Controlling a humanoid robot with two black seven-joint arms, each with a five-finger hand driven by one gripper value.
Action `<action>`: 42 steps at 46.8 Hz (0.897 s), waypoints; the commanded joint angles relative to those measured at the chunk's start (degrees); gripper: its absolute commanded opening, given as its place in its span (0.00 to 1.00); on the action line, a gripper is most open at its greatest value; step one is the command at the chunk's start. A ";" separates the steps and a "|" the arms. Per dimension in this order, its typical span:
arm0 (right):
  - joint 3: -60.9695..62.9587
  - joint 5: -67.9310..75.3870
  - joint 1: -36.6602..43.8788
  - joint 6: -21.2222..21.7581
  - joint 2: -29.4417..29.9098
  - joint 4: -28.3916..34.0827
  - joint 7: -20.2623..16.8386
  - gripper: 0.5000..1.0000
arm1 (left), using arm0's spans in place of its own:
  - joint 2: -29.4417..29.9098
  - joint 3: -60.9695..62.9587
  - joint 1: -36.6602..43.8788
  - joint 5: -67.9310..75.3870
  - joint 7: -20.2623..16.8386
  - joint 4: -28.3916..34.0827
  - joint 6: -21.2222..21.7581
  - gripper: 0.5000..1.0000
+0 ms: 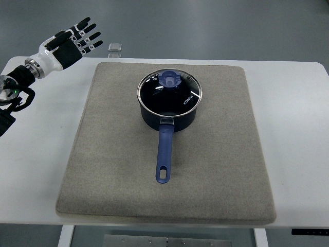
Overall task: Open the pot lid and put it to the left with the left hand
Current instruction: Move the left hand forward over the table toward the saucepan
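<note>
Surface: a white rectangular table (293,128) stands on a grey floor, seen from steeply above; most of its top is covered by a large grey-beige fabric mat (216,170) with rounded corners.

Pot: a dark blue saucepan (169,105) sits on the far half of the mat, slightly left of the mat's middle line, upright and well inside the mat's edges.

Handle: the pot's long blue handle (164,154) runs from the near side of the pot toward the mat's near edge and ends in a hanging hole; it lies over the mat's central area.

Lid: a round glass lid with a metal rim (182,95) is seated on the pot and closes it — white lettering shows on the glass at the right side.

Knob: a blue round knob (170,78) stands on the lid, toward the side of the pot farthest from the handle.

Left hand: the black-and-white fingered left hand (72,43) hovers beyond the mat's far-left corner, well apart from the pot; its fingers are stretched out and spread, and it holds nothing.

Left arm: its wrist and dark joint parts come in at the picture's left edge, left of the mat.

Small item: a small grey square object (115,48) lies at the table's far edge, just beyond the mat's far-left corner and near the fingertips — what it is cannot be told.
</note>
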 commanded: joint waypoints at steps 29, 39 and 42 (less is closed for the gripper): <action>0.00 0.00 0.00 0.04 0.00 0.00 0.00 0.83 | -0.17 0.48 -0.70 0.18 -0.61 -0.89 0.00 0.99; 0.00 0.00 0.00 0.03 0.00 0.00 0.00 0.83 | 0.62 0.65 -2.20 0.35 -0.61 -0.71 0.00 0.99; 0.08 0.00 0.00 -0.05 0.00 0.00 0.00 0.83 | 0.62 0.65 -2.37 0.96 -0.61 -0.71 0.00 0.99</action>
